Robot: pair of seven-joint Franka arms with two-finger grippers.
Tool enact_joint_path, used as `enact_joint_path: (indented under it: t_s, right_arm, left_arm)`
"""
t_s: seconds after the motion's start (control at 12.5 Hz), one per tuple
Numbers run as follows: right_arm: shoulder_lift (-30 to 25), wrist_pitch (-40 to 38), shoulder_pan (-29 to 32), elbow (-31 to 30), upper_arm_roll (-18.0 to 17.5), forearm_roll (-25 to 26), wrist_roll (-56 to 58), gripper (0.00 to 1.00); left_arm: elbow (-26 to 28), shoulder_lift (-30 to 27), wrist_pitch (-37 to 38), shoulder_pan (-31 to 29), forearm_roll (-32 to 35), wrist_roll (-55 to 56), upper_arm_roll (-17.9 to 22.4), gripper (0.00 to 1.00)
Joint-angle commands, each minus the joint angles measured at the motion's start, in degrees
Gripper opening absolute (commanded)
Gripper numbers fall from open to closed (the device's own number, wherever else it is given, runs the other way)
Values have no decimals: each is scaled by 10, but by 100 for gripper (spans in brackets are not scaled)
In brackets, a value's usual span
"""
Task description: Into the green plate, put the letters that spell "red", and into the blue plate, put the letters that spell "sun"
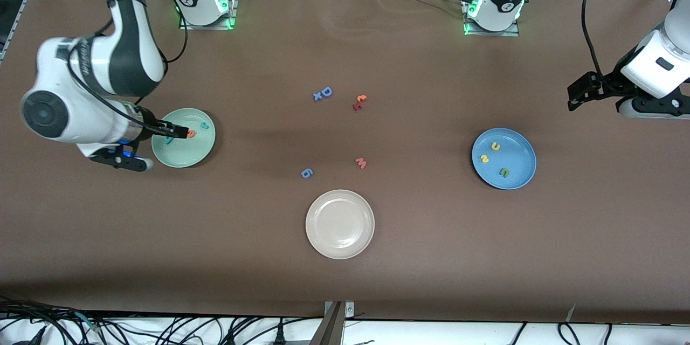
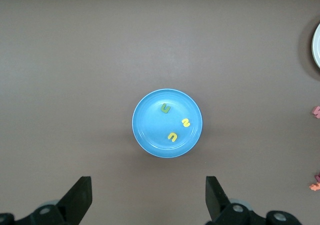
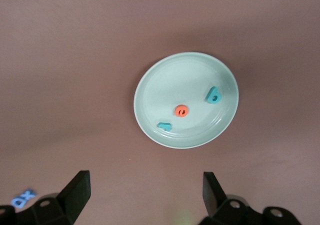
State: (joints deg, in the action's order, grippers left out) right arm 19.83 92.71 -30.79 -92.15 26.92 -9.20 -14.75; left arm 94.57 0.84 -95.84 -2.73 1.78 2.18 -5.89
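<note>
The green plate (image 1: 186,153) (image 3: 165,85) lies toward the right arm's end of the table. In it are the orange "e" (image 1: 191,133) (image 3: 181,111), the teal "d" (image 3: 214,95) and the teal "r" (image 3: 164,126). My right gripper (image 1: 175,130) (image 3: 145,195) hangs open and empty in the air at that plate's edge. The blue plate (image 1: 517,148) (image 2: 150,125) holds the yellow "u" (image 1: 495,146) (image 2: 173,136), the yellow "s" (image 1: 484,159) (image 2: 185,121) and the olive "n" (image 1: 504,172) (image 2: 165,107). My left gripper (image 1: 579,91) (image 2: 147,197) waits high, open and empty.
A cream-white plate (image 1: 339,223) sits nearest the front camera at mid-table. Loose on the table between the plates lie a blue "D" with an "x" (image 1: 323,93), a red and orange pair (image 1: 359,102), a pink "w" (image 1: 360,162) and a blue "6" (image 1: 306,173).
</note>
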Motion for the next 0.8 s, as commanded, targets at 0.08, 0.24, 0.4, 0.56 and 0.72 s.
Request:
enact_joint_path:
  t_s: [0.08, 0.24, 0.4, 0.56, 0.72]
  right_arm:
    - [9, -109, 6, 106, 27, -4, 25, 99]
    - [9, -125, 8, 140, 38, -2, 53, 100]
    - [9, -127, 13, 166, 45, -1, 81, 100]
    - [13, -126, 44, 172, 25, -3, 81, 100]
    - [13, -126, 132, 172, -77, 8, 74, 99]
  left_arm:
    - [-4, -6, 42, -3, -17, -2, -4, 100]
    - [-4, -8, 45, 1, -17, -3, -4, 100]
    - [-1, -8, 46, 3, -18, -9, -6, 100]
    - [-2, -8, 45, 3, -18, -25, -23, 100]
    - [1, -7, 45, -8, -49, -26, -20, 100]
